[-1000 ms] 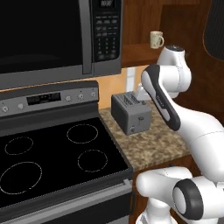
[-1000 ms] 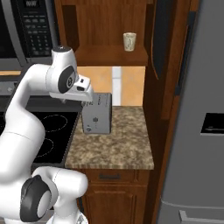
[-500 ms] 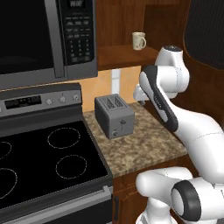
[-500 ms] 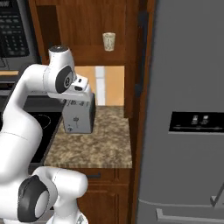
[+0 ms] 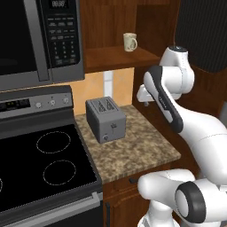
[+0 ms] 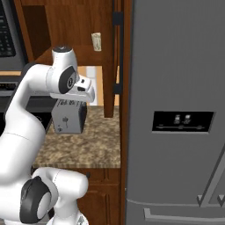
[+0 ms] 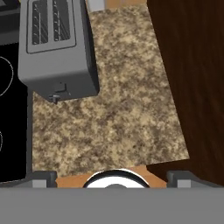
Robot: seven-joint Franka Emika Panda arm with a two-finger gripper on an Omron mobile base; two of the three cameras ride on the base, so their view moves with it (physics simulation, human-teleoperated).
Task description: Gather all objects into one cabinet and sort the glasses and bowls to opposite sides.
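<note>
1. Above the speckled table point(image 7: 131, 113), tool point(image 7: 112, 177) aimed down, tips spread wide, nothing held.
2. Just left and ahead of tool in hand view: grey toaster point(image 7: 57, 48), standing on table.
3. High above tool: cream mug point(image 5: 130, 42) upright on wooden shelf point(image 5: 115, 57).
4. Left of toaster: black stovetop point(image 5: 40, 164).

Evenly lit, flat rendered light; no shadow beside toaster point(image 5: 105, 119); sharp throughout, no glare.
</note>
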